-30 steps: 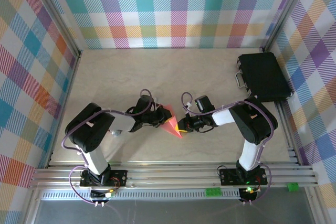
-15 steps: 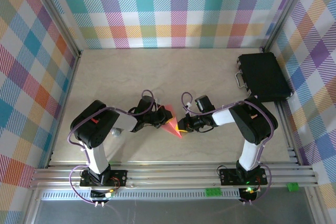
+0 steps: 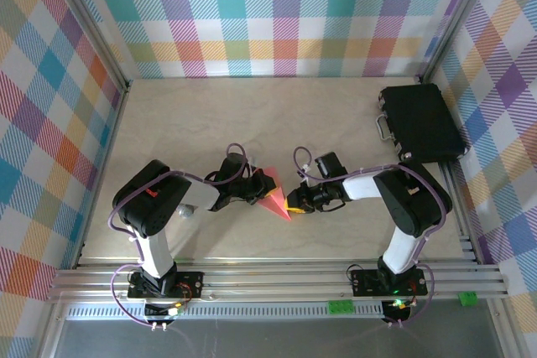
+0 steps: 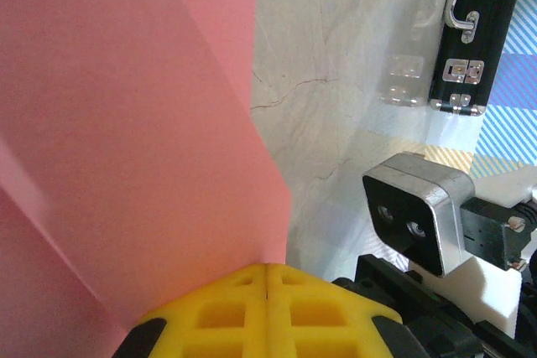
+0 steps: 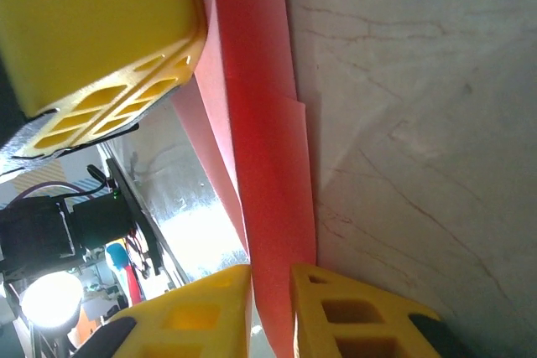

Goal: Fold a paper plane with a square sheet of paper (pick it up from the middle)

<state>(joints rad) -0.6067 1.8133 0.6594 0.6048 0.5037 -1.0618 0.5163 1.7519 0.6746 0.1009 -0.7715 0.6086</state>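
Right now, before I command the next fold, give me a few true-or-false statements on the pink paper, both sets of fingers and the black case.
1. The left fingers are shut on the folded salmon-pink paper sheet. True.
2. The black hard case with metal latches lies at the far left of the table. False: it lies at the far right.
3. The paper sheet runs between the right fingers. True.
4. The paper sheet lies flat as an open square. False: it is folded into a pointed shape between the two arms.
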